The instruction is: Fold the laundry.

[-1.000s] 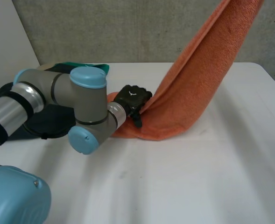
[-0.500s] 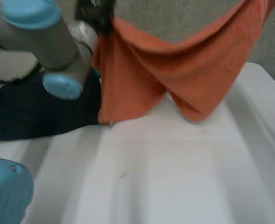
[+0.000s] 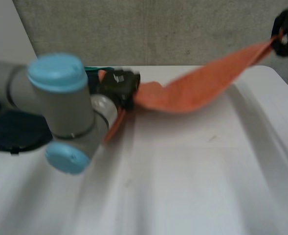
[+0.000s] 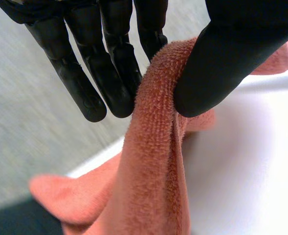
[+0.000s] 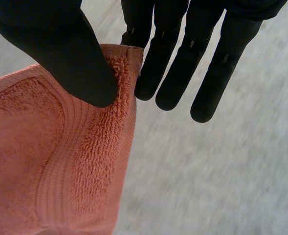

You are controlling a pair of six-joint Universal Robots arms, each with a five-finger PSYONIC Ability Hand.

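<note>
**A:** What takes up the most room?

**B:** The white table [image 3: 197, 186]. Its far edge runs along the grey wall [image 3: 158, 29], and its right edge slants away from the far right corner. From the middle to the near side and out to the right, the top lies open.

**A:** And the laundry?

**B:** An orange towel [image 3: 202, 88] hangs stretched in the air over the far part of the table. It rises from the far left to the far right corner and sags a little in the middle. A strip of it drops beside the left arm [image 3: 60, 107]. Whether that strip touches the table I cannot tell.

**A:** What crowds the left side?

**B:** That arm, bent across the left of the table, and beyond it a dark cloth [image 3: 9, 132] lying at the left edge. A bit of green cloth [image 3: 92, 69] peeks out at the far edge, just beside the left hand [image 3: 117, 85].

**A:** What are the hands doing?

**B:** The left hand holds the towel's left end low, near the far edge. Its thumb [image 4: 227, 58] presses a rolled-over edge of the towel against its nearly straight fingers [image 4: 119, 73]. The right hand [image 3: 286, 36] is high, past the far right corner, in front of the wall. Its thumb pinches a corner of the towel, at the hemmed edge, against one straight finger, and the other fingers stand off the cloth.
</note>
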